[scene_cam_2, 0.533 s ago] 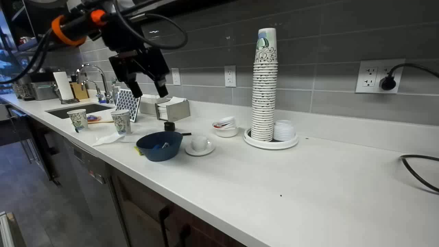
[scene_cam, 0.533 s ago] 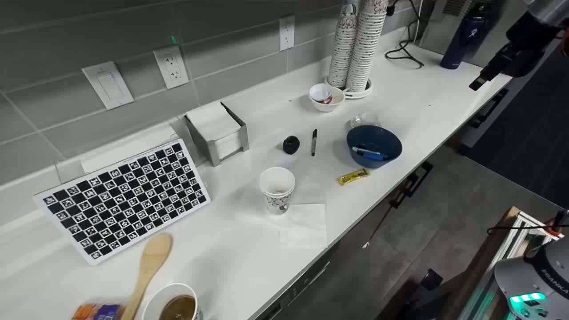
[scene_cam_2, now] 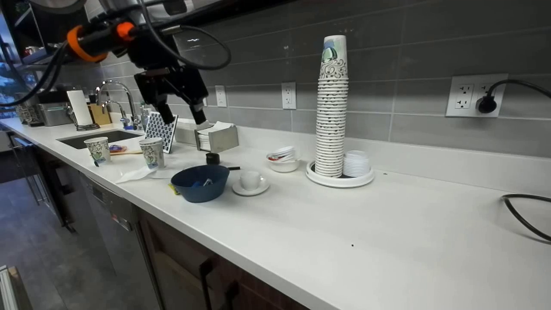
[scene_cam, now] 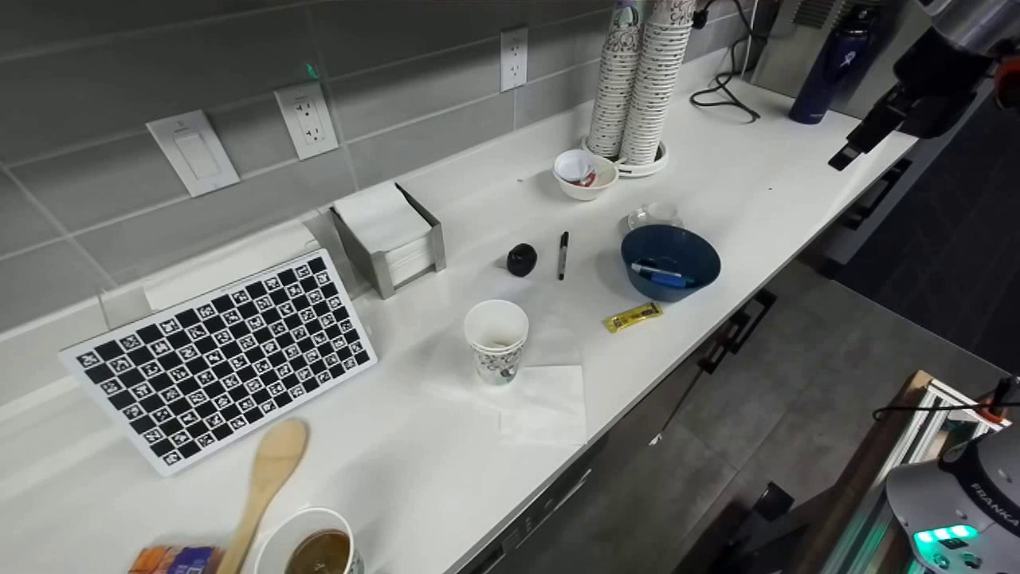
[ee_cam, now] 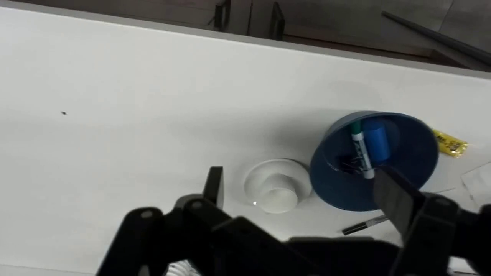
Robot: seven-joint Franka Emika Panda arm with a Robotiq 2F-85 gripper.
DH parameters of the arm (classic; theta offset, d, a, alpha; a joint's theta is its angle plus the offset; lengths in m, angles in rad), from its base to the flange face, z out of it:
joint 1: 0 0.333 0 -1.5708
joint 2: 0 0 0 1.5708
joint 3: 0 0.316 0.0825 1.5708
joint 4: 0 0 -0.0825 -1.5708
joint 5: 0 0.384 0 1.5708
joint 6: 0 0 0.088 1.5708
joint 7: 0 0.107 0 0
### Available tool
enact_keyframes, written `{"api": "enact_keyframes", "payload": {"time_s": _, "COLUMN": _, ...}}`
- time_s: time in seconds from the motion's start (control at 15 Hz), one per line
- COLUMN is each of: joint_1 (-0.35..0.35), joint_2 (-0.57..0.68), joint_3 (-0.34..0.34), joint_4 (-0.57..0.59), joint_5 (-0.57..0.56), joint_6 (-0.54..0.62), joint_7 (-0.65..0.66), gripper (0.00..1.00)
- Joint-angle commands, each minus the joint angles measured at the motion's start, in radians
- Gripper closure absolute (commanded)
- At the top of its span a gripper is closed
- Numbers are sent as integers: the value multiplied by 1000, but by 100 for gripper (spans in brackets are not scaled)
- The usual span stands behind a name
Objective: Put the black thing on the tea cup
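Pincer: released, jaws apart. Black thing: clearance on both sides, well back from front edge of bench. Tea cup: just beside blue bowl.

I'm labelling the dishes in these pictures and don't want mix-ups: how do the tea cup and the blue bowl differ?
The tea cup is white; the blue bowl is dark blue. The tea cup is clearly smaller than the blue bowl. The tea cup sits on a saucer, while the blue bowl stands directly on the counter. Both stand upright, open side up.
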Motion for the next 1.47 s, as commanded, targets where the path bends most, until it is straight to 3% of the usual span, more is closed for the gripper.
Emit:
{"api": "enact_keyframes", "payload": {"time_s": 0.0, "joint_1": 93, "joint_2": -51, "joint_3": 82, "joint_4": -98, "joint_5": 97, "joint_6": -6, "joint_7": 24, "gripper": 0}}
{"api": "enact_keyframes", "payload": {"time_s": 0.2, "joint_1": 214, "joint_2": -5, "joint_3": 173, "joint_4": -138, "joint_5": 176, "joint_6": 78, "joint_7": 40, "gripper": 0}}
{"api": "enact_keyframes", "payload": {"time_s": 0.4, "joint_1": 296, "joint_2": 138, "joint_3": 282, "joint_4": -95, "joint_5": 191, "joint_6": 265, "joint_7": 130, "gripper": 0}}
{"api": "enact_keyframes", "payload": {"time_s": 0.53, "joint_1": 293, "joint_2": 250, "joint_3": 343, "joint_4": -21, "joint_5": 177, "joint_6": 368, "joint_7": 251, "gripper": 0}}
{"api": "enact_keyframes", "payload": {"time_s": 0.67, "joint_1": 229, "joint_2": 367, "joint_3": 405, "joint_4": 76, "joint_5": 131, "joint_6": 451, "joint_7": 409, "gripper": 0}}
{"api": "enact_keyframes", "payload": {"time_s": 0.8, "joint_1": 179, "joint_2": 460, "joint_3": 431, "joint_4": 183, "joint_5": 79, "joint_6": 407, "joint_7": 493, "gripper": 0}}
{"api": "enact_keyframes", "payload": {"time_s": 0.87, "joint_1": 229, "joint_2": 338, "joint_3": 407, "joint_4": 56, "joint_5": 129, "joint_6": 433, "joint_7": 417, "gripper": 0}}
{"api": "enact_keyframes", "payload": {"time_s": 1.13, "joint_1": 191, "joint_2": 461, "joint_3": 412, "joint_4": 165, "joint_5": 104, "joint_6": 431, "joint_7": 455, "gripper": 0}}
{"api": "enact_keyframes", "payload": {"time_s": 1.4, "joint_1": 227, "joint_2": 603, "joint_3": 436, "joint_4": 243, "joint_5": 129, "joint_6": 437, "joint_7": 446, "gripper": 0}}
